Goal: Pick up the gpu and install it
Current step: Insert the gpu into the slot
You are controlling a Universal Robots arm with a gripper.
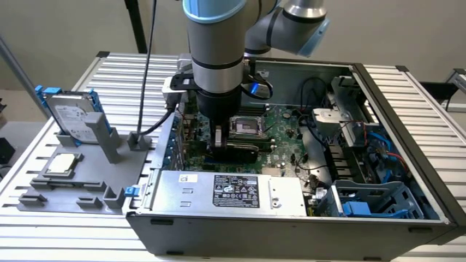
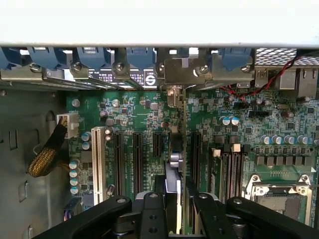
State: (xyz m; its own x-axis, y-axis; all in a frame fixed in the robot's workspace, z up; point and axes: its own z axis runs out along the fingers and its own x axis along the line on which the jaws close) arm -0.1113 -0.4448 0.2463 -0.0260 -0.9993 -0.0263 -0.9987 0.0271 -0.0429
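Inside the open computer case [image 1: 407, 103], the arm reaches straight down and its gripper [image 1: 220, 146] hangs low over the motherboard [image 1: 280, 123], just to the exterior view's left of the empty CPU socket [image 1: 246, 126]. In the wrist view the gpu [image 2: 180, 149] stands on edge between the black fingers [image 2: 208, 209], seen as a thin vertical strip running away from the gripper [image 2: 180, 209] toward the case's rear wall, where its silver metal bracket [image 2: 175, 74] sits among the blue slot clips [image 2: 142, 56]. The fingers are closed against the card on both sides, gripping its middle. The card stands over the row of black expansion slots [image 2: 137, 159], with a white slot [image 2: 98, 162] further off to one side; whether its edge is fully seated I cannot tell. Outside the case, on the exterior view's left, a grey fixture tray [image 1: 69, 188] holds the hard drive [image 1: 73, 114] standing upright on its far part and the square CPU chip [image 1: 62, 164] lying flat nearer the camera, both well apart from the gripper.
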